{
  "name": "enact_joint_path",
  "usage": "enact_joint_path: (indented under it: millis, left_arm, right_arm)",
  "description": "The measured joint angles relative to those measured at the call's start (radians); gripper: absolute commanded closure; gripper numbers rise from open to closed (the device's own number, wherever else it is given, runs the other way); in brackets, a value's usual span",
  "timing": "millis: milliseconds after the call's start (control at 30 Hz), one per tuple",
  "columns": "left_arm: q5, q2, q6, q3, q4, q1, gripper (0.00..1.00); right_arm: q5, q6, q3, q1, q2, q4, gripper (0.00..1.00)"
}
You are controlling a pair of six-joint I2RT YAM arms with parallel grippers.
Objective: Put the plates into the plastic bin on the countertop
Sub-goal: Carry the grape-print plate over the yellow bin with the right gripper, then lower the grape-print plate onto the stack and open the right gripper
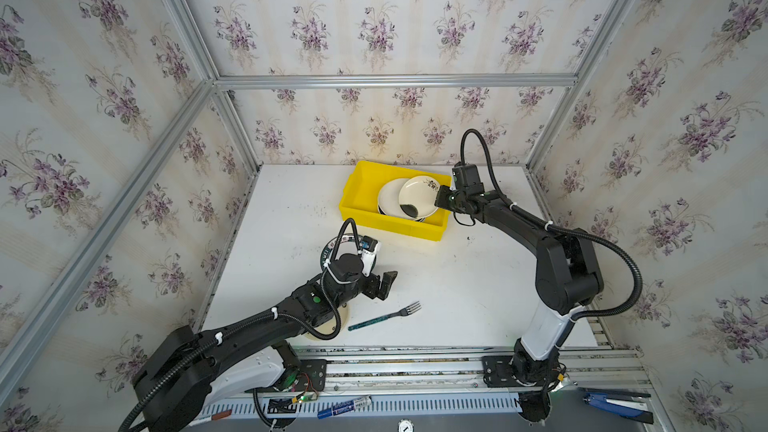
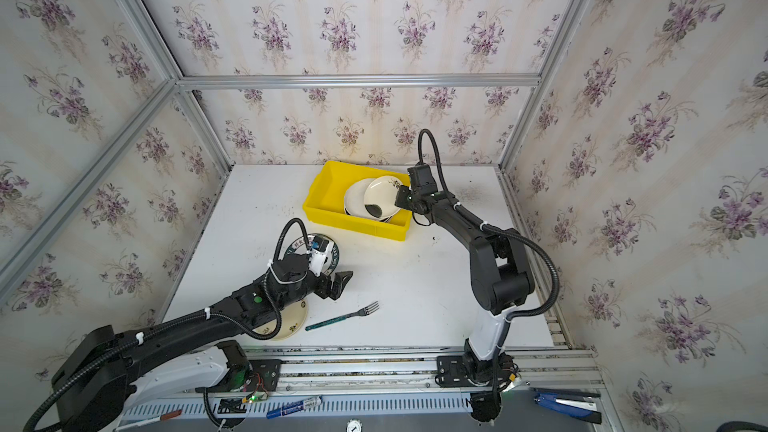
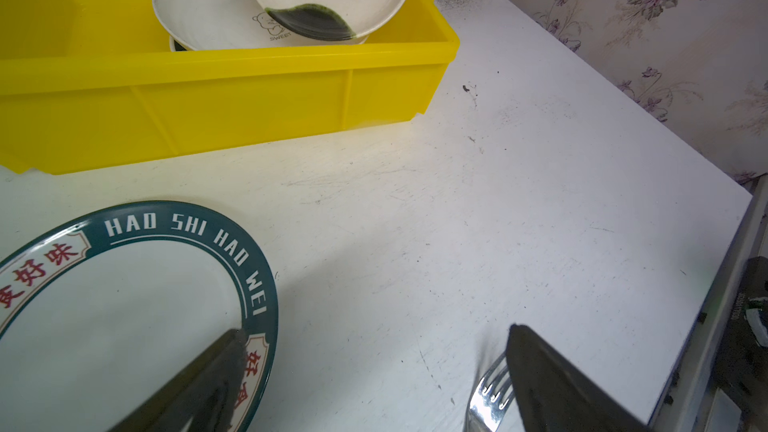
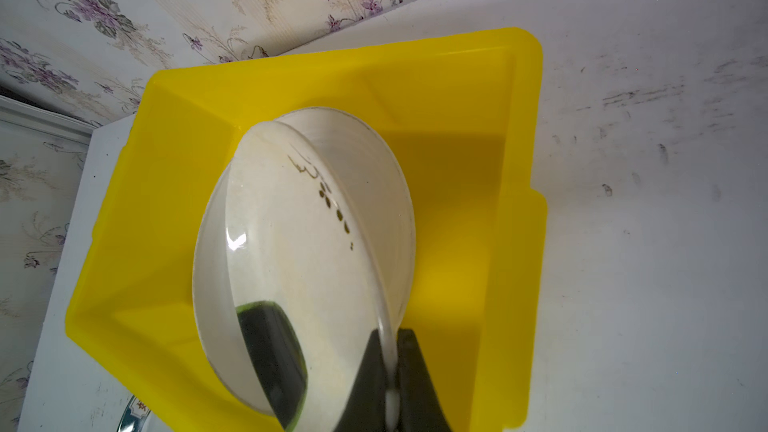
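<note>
Now, your right fingers (image 4: pixel 409 371) clamped on cream plate (image 4: pixel 282 251) rim, tilted over plastic bin (image 1: pixel 395 228) at twelve o'clock on worktop (image 1: pixel 478 284), your left fingers (image 1: pixel 390 278) wide open, empty, teal-rimmed plate (image 3: pixel 124 305) at nine o'clock

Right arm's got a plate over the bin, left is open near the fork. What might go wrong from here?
1. The right gripper pinches the tilted plate only at its rim; it may slip and hit the stack in the bin.
2. The open left gripper sits between the teal-rimmed plate and the fork; going down here, a finger could snag the fork.
</note>
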Motion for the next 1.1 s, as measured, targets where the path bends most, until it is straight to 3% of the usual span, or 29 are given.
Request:
enact_joint_path:
  millis: [167,267,333,467,700,1100]
  left_arm:
    - [-0.004,0.013,0.000,0.003,-0.002,0.000,0.00]
    - [-0.006,0.015,0.000,0.004,-0.002,0.000,0.00]
    - [-0.007,0.017,0.000,0.004,-0.002,0.000,0.00]
    - [-0.008,0.023,0.000,0.013,-0.003,0.000,0.00]
    - [-0.011,0.027,0.000,0.015,-0.006,0.000,0.00]
    - [-0.027,-0.023,-0.010,0.008,-0.007,0.000,0.00]
  right_arm:
    - [0.003,0.000,0.063,0.000,0.079,-0.003,1.00]
    - [0.001,0.001,0.083,0.001,0.109,-0.006,0.88]
    - [-0.003,0.010,0.106,0.002,0.127,-0.022,0.76]
    - [-0.001,-0.011,0.162,0.013,0.139,-0.076,0.36]
    - [0.042,-0.056,0.179,0.035,0.109,-0.151,0.13]
    - [0.106,-0.070,-0.120,0.028,-0.269,-0.158,0.10]
